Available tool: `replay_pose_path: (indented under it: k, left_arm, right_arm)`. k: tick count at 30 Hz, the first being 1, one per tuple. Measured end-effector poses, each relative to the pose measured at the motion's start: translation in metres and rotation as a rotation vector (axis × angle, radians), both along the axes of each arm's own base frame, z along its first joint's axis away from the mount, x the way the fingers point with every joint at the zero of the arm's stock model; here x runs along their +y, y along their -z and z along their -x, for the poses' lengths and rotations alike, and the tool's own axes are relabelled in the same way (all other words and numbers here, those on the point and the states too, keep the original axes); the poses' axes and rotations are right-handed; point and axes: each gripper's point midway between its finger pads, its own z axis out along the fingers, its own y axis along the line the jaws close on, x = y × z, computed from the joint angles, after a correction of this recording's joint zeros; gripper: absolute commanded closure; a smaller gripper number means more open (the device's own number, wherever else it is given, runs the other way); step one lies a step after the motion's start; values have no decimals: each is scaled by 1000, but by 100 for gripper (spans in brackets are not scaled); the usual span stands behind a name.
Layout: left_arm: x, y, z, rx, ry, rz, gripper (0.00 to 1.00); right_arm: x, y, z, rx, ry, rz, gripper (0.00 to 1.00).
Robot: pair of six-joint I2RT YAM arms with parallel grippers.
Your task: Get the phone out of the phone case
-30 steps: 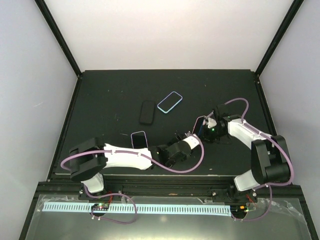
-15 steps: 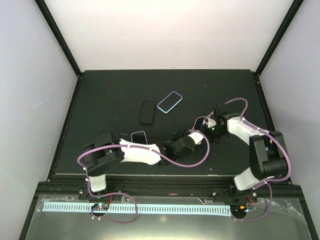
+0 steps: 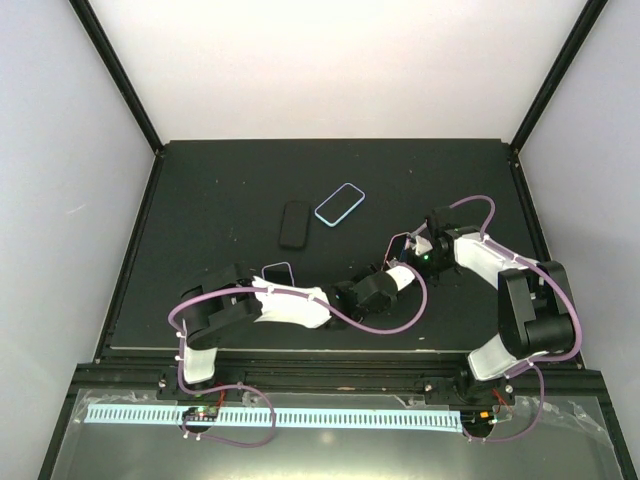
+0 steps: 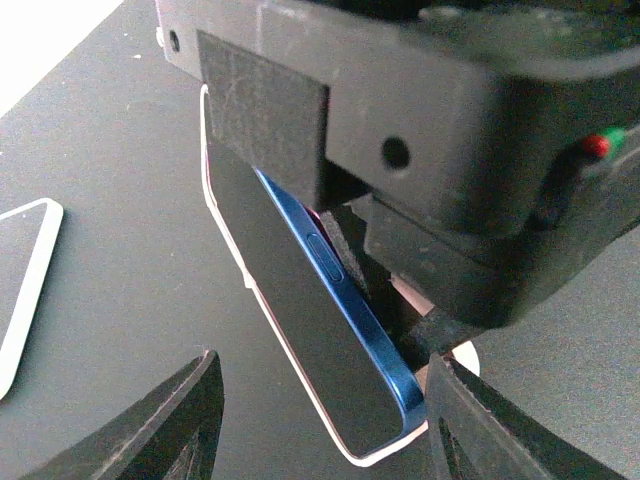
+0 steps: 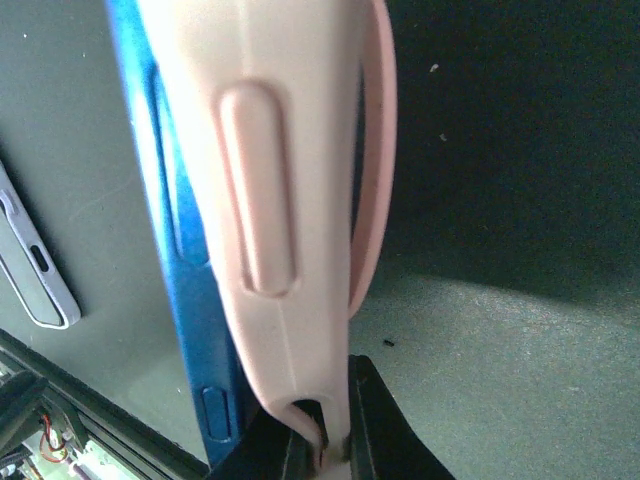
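Right gripper (image 5: 325, 432) is closed on the end lip of the case (image 5: 290, 200). The phone (image 4: 300, 330) sits partly peeled in it, one long blue edge exposed, just beyond the right fingertips. Left gripper (image 4: 322, 385) is open, jaws wide, with the phone's free end between them and touching neither.

Risks (judgement):
- The right grip is on a thin, soft lip, so a pull could drag the case out and drop both.
- The left jaws could close over the pink rim along with the phone, and then nothing separates.

Orientation: phone on edge, tilted. The long axis runs from the right gripper's pad toward the gap between the left jaws. The free end points at the left gripper, screen toward its left jaw.
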Motion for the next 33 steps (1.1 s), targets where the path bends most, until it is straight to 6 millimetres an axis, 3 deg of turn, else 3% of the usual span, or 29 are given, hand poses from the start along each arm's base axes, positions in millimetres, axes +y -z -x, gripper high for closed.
replay_pose_path:
  k: [10, 21, 29, 33]
  left_arm:
    - [4, 13, -3, -21, -8, -57, 40]
    - [4, 14, -7, -51, -41, -85, 56]
    - [14, 11, -20, -125, -122, -150, 48]
    - [15, 9, -22, -141, -126, -163, 66]
  right_arm:
    - [-1, 0, 0, -1, 1, 5, 99]
    - [0, -1, -2, -8, 0, -1, 99]
    - [7, -6, -12, -69, -7, -47, 99]
    - [9, -10, -15, -87, -10, -67, 99]
